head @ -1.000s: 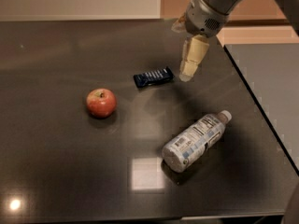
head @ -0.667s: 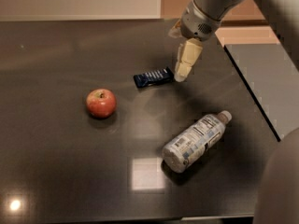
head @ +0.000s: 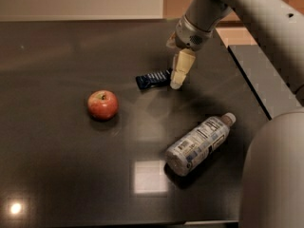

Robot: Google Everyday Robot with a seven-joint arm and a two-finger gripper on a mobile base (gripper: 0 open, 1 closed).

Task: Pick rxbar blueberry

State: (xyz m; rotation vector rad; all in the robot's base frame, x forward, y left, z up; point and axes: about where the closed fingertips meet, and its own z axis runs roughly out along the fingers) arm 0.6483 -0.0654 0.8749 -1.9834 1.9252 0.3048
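Observation:
The rxbar blueberry is a small flat bar in a dark navy wrapper, lying on the dark table near its middle. My gripper hangs from the grey arm at the upper right. Its pale fingers point down at the bar's right end, which they partly cover. I cannot tell whether they touch the bar.
A red apple sits to the left of the bar. A clear labelled bottle lies on its side at the front right. The table's right edge runs close behind the arm. A bright light reflection shows near the front.
The gripper has moved left and down towards the right end of the bar. The bar, apple and bottle have not moved.

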